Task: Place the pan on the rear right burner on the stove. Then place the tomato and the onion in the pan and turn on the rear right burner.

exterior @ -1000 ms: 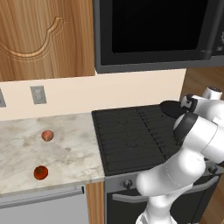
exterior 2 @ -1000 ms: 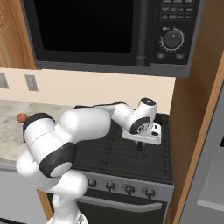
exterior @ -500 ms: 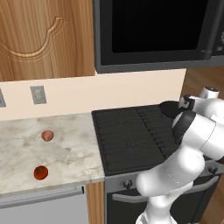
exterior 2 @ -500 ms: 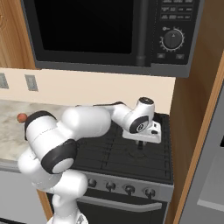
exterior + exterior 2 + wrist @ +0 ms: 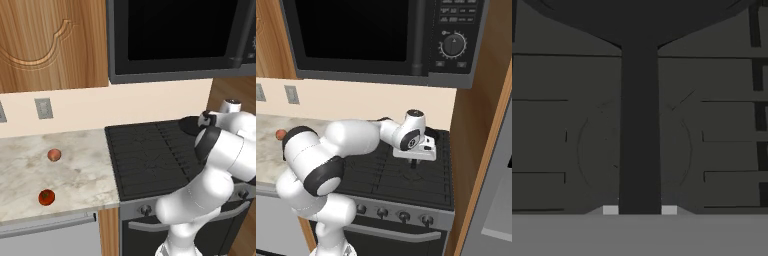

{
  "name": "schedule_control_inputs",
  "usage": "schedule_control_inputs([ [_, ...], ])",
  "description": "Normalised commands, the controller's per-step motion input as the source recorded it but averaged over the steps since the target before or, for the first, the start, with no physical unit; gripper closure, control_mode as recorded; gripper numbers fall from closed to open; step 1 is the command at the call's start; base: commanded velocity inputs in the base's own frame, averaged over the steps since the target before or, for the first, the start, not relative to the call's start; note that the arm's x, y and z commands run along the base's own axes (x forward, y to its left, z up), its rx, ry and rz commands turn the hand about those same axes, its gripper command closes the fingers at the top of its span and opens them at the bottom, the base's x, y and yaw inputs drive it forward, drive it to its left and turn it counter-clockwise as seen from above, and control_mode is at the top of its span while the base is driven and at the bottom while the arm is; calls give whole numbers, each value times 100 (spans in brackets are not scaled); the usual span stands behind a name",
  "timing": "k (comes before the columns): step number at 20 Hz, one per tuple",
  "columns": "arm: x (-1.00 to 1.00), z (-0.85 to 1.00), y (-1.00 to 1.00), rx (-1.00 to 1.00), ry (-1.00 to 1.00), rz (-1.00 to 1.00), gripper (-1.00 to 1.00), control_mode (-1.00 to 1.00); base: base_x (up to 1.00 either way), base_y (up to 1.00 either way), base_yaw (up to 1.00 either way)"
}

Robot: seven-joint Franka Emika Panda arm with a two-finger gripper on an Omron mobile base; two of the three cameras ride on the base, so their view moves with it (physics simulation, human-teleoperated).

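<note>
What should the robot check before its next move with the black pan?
1. Claw shut on the flat black frying pan's thin handle: ok.
2. Pan over the black stove's rear right: ok.
3. Pan resting flat on the grate: cannot tell.
4. Red-orange tomato in the pan: not ok, on the marble counter.
5. Pale pink onion in the pan: not ok, on the counter.

Wood cabinet [image 5: 50, 45]; marble counter [image 5: 75, 175]; microwave [image 5: 180, 37]

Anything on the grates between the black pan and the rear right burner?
Nothing visible. The gripper is shut on the handle of the matte-black frying pan, which sits at the right rear of the black gas stove; the surrounding grates look bare.
</note>
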Motion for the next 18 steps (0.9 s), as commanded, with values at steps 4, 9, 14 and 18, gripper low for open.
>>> schedule_control_inputs([
  [4, 7, 0, 24, -3, 0, 0, 100, -100, 0, 0, 0],
  [9, 16, -8, 12, -3, 0, 0, 100, -100, 0, 0, 0],
  [14, 16, -25, 1, -1, 0, 0, 100, -100, 0, 0, 0],
  [18, 20, -29, 0, 0, 0, 0, 100, -100, 0, 0, 0],
])
